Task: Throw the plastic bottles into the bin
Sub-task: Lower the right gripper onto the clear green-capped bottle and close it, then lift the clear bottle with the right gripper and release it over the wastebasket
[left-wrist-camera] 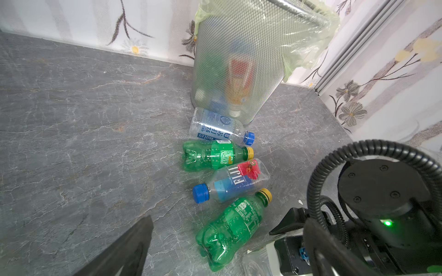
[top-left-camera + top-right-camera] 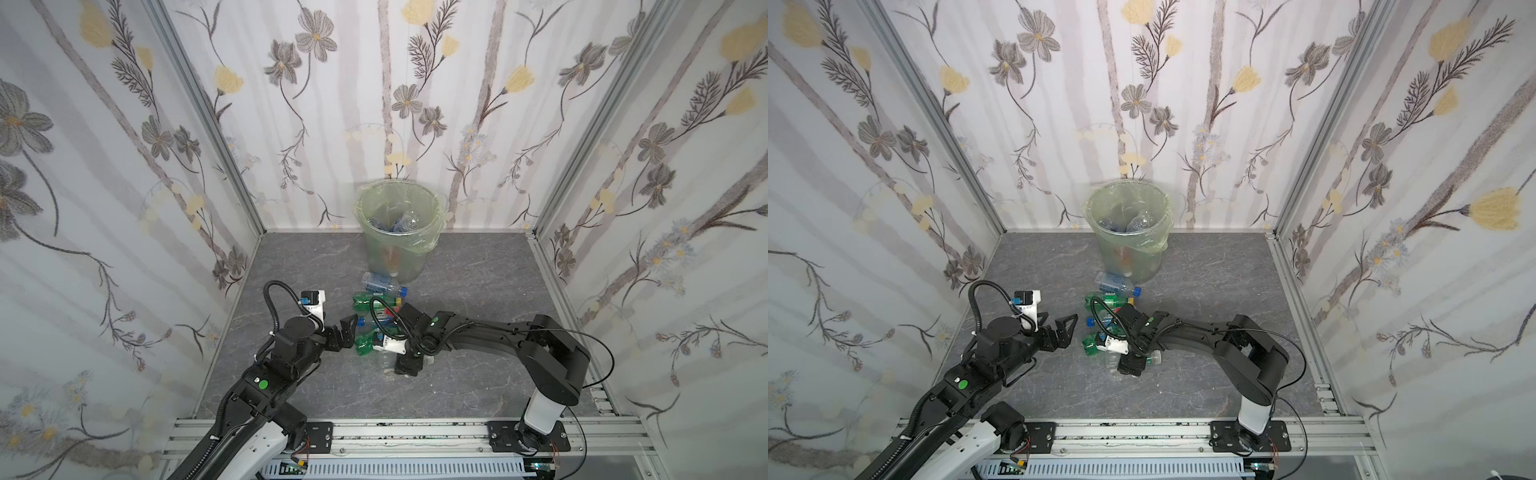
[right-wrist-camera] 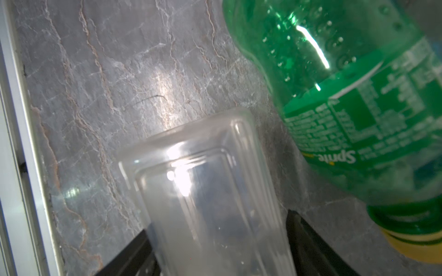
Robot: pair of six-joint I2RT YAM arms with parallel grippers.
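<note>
The right claw (image 3: pixel 220 243) is set astride a clear, square-sided plastic bottle (image 3: pixel 210 191) lying on the grey marbled bench (image 3: pixel 95 83); whether it is pinched yet cannot be told. The left claw (image 2: pixel 348 332) is held wide open and empty nearby. More bottles (image 1: pixel 215 155) are strewn toward the round mesh bin (image 2: pixel 415 266) lined with a pale-green bag. The slick thin wall could be crushed or squirted free, and the green yellow-capped bottle (image 3: pixel 346 95) just beside could be knocked rolling.

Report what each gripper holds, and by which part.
The left gripper is open and empty. The right gripper has its fingers either side of the clear bottle, at its body; whether they grip cannot be told.
</note>
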